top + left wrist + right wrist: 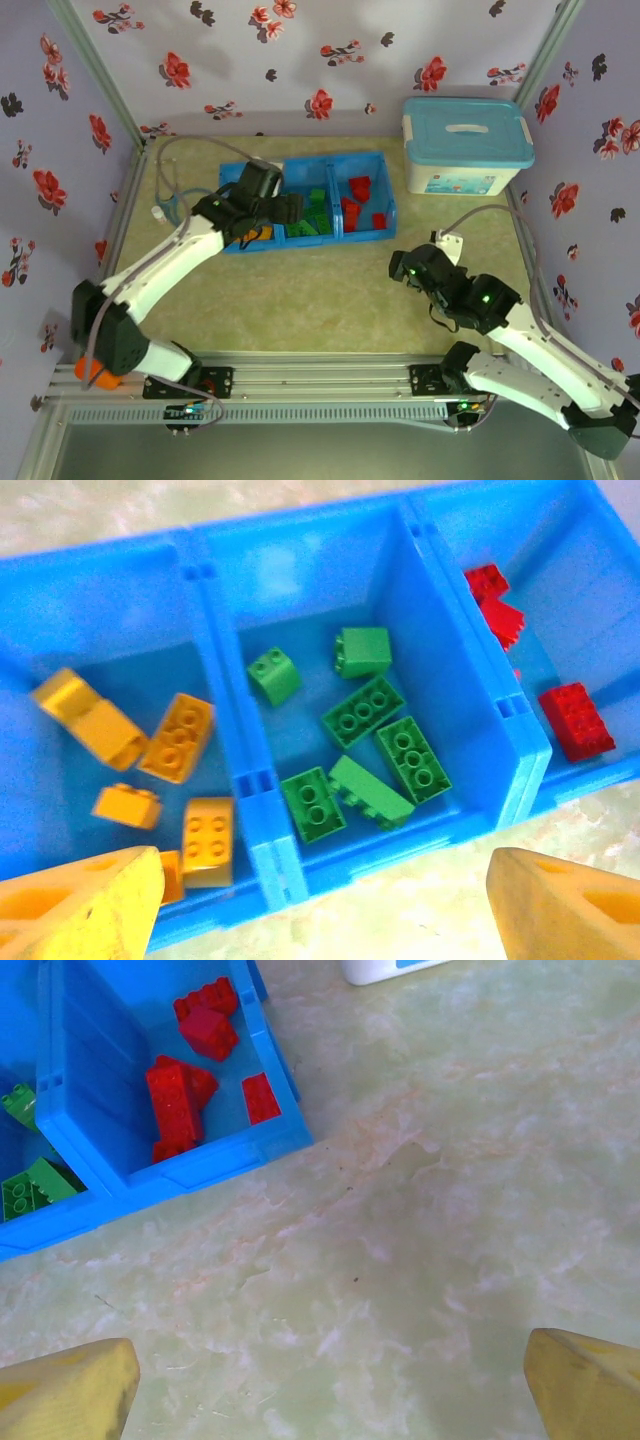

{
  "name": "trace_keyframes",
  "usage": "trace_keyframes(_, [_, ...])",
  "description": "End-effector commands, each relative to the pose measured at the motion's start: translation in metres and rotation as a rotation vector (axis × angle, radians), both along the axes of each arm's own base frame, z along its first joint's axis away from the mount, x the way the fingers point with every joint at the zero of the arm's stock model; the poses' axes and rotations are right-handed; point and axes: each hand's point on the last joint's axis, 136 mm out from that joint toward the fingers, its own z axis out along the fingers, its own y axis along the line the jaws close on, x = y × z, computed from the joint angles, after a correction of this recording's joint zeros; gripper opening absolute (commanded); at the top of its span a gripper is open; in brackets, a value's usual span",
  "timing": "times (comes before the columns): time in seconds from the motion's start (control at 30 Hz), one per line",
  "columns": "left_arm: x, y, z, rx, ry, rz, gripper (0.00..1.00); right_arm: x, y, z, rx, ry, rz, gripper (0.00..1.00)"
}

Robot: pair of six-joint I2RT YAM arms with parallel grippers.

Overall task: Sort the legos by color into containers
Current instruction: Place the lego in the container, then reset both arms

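The containers are three joined compartments of a blue tray (330,160). In the left wrist view the left compartment (60,630) holds several orange-yellow legos (178,737), the middle one several green legos (362,711), and the right one red legos (575,720). My left gripper (322,880) hangs open over the tray's near wall, between the left and middle compartments, with nothing between its fingers. My right gripper (330,1360) is open over bare table, to the right of the tray (210,1155). Red legos (175,1100) and green legos (25,1185) lie in the tray there.
A white storage box with a light-blue lid (465,145) stands at the back right, just beyond the tray. Floral walls close in the left, back and right sides. A metal rail (320,378) runs along the near edge.
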Motion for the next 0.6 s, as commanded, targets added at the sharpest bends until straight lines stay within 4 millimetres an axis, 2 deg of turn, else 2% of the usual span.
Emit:
trace_keyframes(0.0, [-0.009, 0.034, 0.008, 0.087, -0.088, 0.074, 0.85, 0.012, 0.006, 0.012, -0.063, -0.056, 0.048, 0.99])
trace_keyframes(0.17, [-0.031, 0.084, 0.012, 0.154, -0.205, 0.186, 0.87, 0.025, 0.015, 0.016, -0.156, -0.101, 0.122, 0.99])
trace_keyframes(0.33, [-0.054, 0.127, 0.003, 0.194, -0.278, 0.296, 0.89, 0.034, 0.022, 0.017, -0.145, -0.28, 0.155, 0.99])
trace_keyframes(0.43, [-0.068, 0.148, -0.009, 0.225, -0.298, 0.338, 0.89, 0.037, 0.014, 0.008, -0.184, -0.314, 0.128, 0.99])
trace_keyframes(0.57, [-0.085, 0.173, -0.029, 0.282, -0.32, 0.393, 0.89, 0.036, -0.006, -0.012, -0.3, -0.305, 0.074, 0.99])
